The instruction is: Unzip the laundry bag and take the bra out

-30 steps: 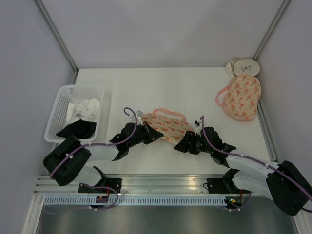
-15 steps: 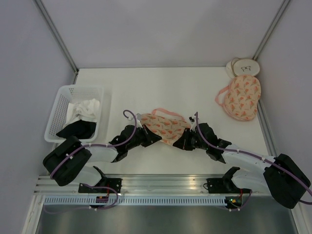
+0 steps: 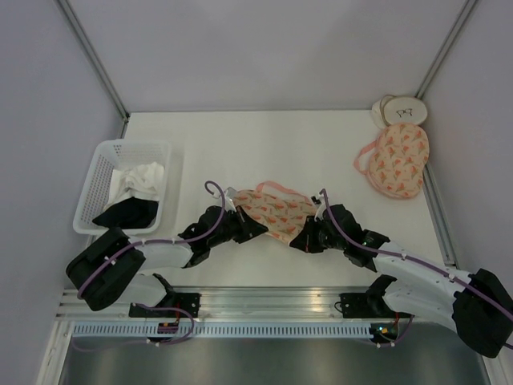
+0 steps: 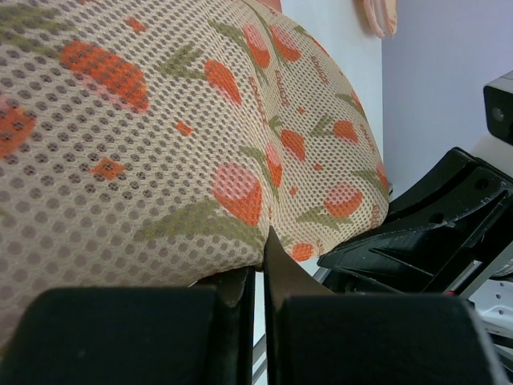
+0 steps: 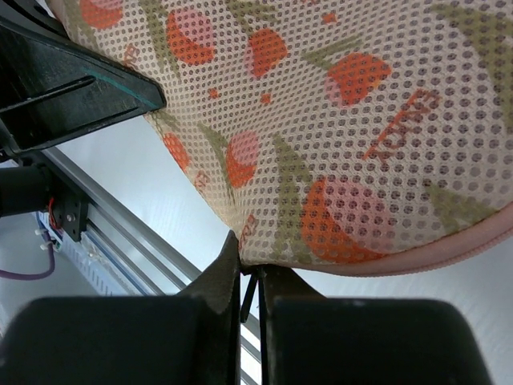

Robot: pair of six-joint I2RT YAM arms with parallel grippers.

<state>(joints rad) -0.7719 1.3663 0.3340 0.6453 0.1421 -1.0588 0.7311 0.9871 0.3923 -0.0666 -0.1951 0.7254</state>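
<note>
Mid-table (image 3: 321, 152), L claw (image 3: 258, 228), R claw (image 3: 298, 239) pinch laundry bag (image 3: 276, 208).

**Robotics laboratory test cell.** Plain lilac-grey wall panels (image 3: 264, 48) set between aluminium posts (image 3: 92, 58) are enclosing the white table (image 3: 264, 144) on three sides. Along the table's near edge, an aluminium rail (image 3: 272, 301) is carrying the left arm (image 3: 152, 253) and the right arm (image 3: 417, 273). A slotted cable duct (image 3: 272, 329) is running just in front of the rail. Purple cables (image 3: 210, 188) are trailing along both arms above the table.
</note>
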